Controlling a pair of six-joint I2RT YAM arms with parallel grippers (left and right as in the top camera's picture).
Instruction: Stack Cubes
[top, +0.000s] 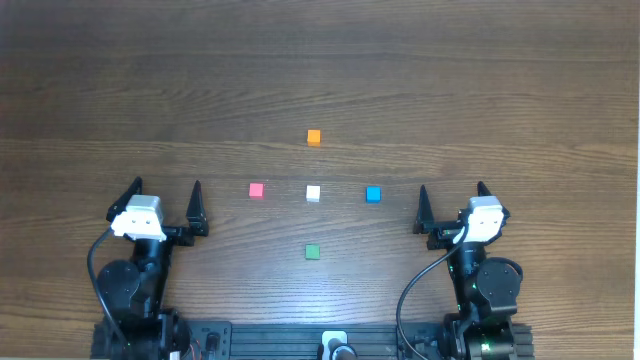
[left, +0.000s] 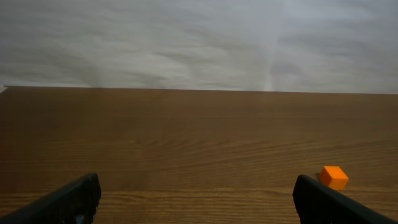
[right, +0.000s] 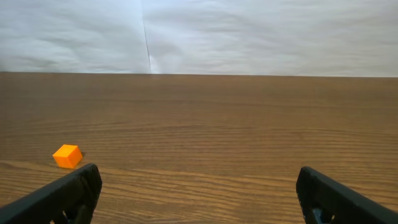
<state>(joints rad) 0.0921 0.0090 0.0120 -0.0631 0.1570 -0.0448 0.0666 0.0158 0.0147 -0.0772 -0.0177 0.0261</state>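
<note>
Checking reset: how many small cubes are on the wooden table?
5: small orange cube farthest out; small pink cube, small white cube and small blue cube in a middle row; small green cube closest in. None look hidden.

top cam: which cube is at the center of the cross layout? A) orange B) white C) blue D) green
B: the white cube lies between the pink cube and the blue cube, with the orange cube above it and the green cube below it in the top view.
</note>
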